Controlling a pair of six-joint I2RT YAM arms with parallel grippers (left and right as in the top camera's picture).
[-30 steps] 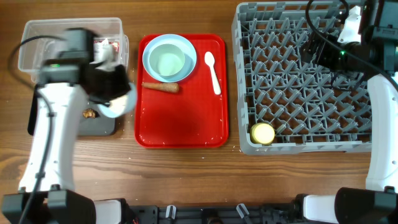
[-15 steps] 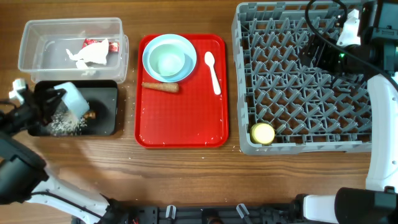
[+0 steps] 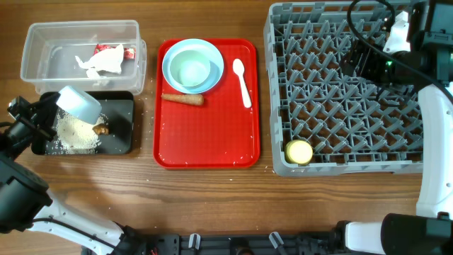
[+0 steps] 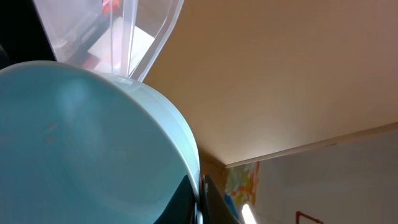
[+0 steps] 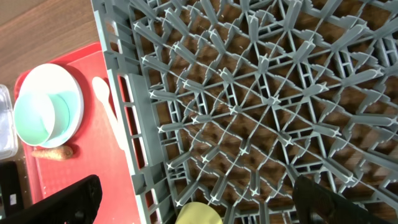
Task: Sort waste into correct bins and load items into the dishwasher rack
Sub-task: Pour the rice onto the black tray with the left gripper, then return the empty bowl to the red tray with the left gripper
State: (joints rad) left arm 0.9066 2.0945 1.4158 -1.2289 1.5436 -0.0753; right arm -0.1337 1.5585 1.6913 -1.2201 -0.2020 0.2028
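My left gripper (image 3: 55, 108) is shut on the rim of a small pale bowl (image 3: 79, 103), held tilted over the black bin (image 3: 120, 142). Rice grains (image 3: 73, 132) and a brown lump (image 3: 102, 129) lie in that bin. In the left wrist view the bowl (image 4: 81, 143) fills the lower left of the frame, its rim pinched in the jaws (image 4: 200, 200). The clear bin (image 3: 35, 53) holds wrapper scraps (image 3: 102, 60). The blue plate (image 3: 212, 57) holds a mint bowl (image 3: 192, 71) on the red tray, beside the carrot (image 3: 182, 99) and spoon (image 3: 243, 81). My right gripper (image 3: 368, 60) is open over the rack (image 3: 340, 99); the yellow cup (image 3: 299, 151) sits in its front left corner.
The red tray (image 3: 205, 138) lies between the bins and the rack. The right wrist view shows the open jaws (image 5: 196, 186) above the rack lattice (image 5: 249, 93), the yellow cup (image 5: 198, 214), plate (image 5: 68, 87) and spoon (image 5: 107, 102).
My left arm swung from the right edge of the black bin to its left side. The bowl tipped over the black bin and rice now lies in it. The right arm has not moved.
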